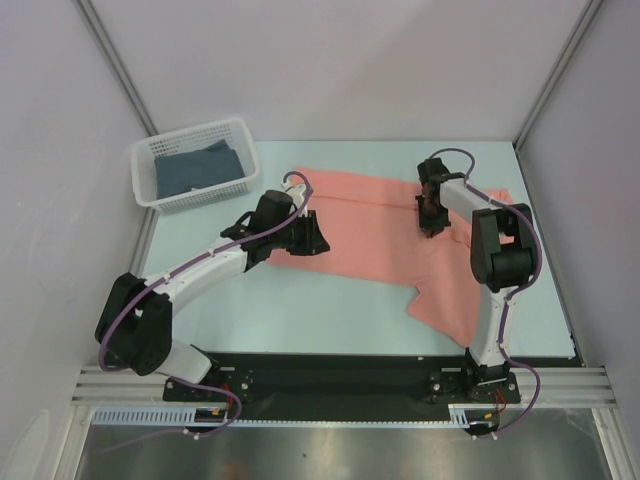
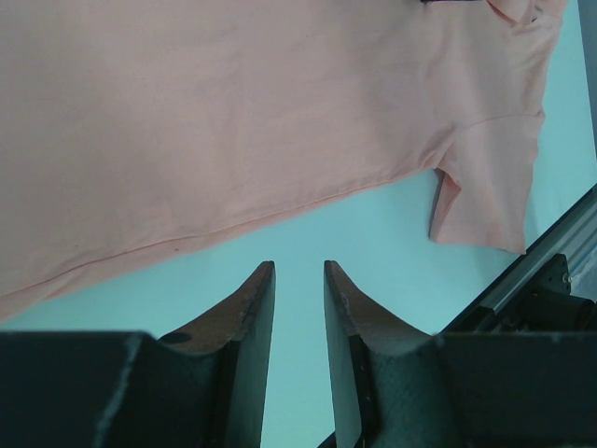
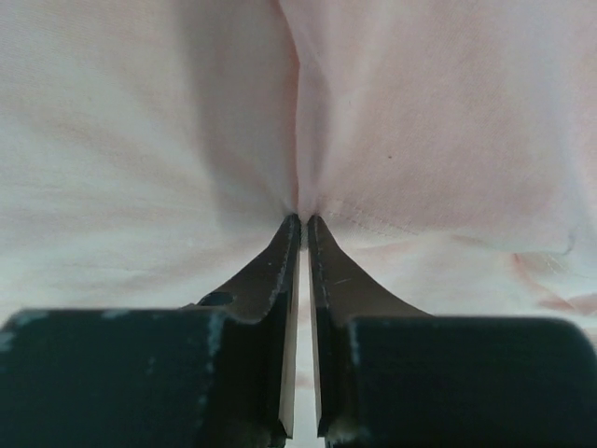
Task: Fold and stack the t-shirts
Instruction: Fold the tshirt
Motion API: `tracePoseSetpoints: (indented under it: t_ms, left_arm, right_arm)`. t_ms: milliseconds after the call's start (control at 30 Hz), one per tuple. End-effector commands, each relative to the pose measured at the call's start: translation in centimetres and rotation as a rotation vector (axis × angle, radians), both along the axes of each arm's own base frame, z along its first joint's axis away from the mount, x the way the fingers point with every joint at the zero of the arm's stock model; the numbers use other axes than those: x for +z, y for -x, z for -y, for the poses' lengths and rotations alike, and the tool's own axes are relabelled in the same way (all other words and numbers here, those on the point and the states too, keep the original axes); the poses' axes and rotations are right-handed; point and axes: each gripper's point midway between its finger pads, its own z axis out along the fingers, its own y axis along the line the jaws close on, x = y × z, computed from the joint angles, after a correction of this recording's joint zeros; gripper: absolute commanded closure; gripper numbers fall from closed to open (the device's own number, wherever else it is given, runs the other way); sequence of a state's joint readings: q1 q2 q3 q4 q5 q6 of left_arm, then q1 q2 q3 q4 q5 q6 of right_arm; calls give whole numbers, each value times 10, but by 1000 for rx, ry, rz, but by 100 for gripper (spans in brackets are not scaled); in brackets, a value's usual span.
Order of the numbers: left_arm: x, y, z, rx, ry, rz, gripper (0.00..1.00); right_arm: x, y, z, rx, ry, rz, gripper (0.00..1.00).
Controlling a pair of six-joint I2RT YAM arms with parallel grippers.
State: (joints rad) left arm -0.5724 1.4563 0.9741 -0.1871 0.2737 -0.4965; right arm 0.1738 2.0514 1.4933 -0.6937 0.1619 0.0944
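A salmon-pink t-shirt (image 1: 385,230) lies spread across the light blue table. My right gripper (image 1: 430,222) is shut on a pinch of its fabric (image 3: 303,201) near the shirt's right part; folds radiate from the pinch. My left gripper (image 1: 318,243) is open and empty at the shirt's left lower edge. In the left wrist view its fingertips (image 2: 298,271) hover over bare table just short of the shirt's hem (image 2: 233,219), with a sleeve (image 2: 490,177) to the right. A dark blue folded shirt (image 1: 195,170) lies in the white basket (image 1: 247,148).
The white basket stands at the back left of the table. White walls enclose the table on three sides. A metal rail (image 1: 340,385) and black base plate run along the near edge, also seen in the left wrist view (image 2: 550,271).
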Motion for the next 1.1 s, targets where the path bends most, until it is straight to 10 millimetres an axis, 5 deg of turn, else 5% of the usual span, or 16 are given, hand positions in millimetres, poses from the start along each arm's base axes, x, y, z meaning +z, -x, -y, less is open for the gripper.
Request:
tracePoseSetpoints:
  t_ms: [0,67,300,667,867,933,1067]
  left_arm:
    - [13,-2,0,-7,29,35,67]
    - [11,-2,1,-7,30,29,67]
    - [12,-4,2,-5,37,30,67]
    - [5,-4,2,-9,32,13,67]
    - [5,-5,3,-10,34,9,67]
    - [5,-6,2,-7,32,10,67]
    - [4,-6,2,-8,30,6,67]
  right_arm:
    - [28,-6,3,-16,14,38,92]
    - [35,-7,5,-23,23,45,99]
    - [43,-1,8,-48,7,11,100]
    - [36,-3,15,-80,-46,-7,83]
    - [26,-5,17,-87,-55,-20,90]
    - [26,-6,16,-80,-61,-21,99]
    - [35,0,3,-68,-119,-31,100]
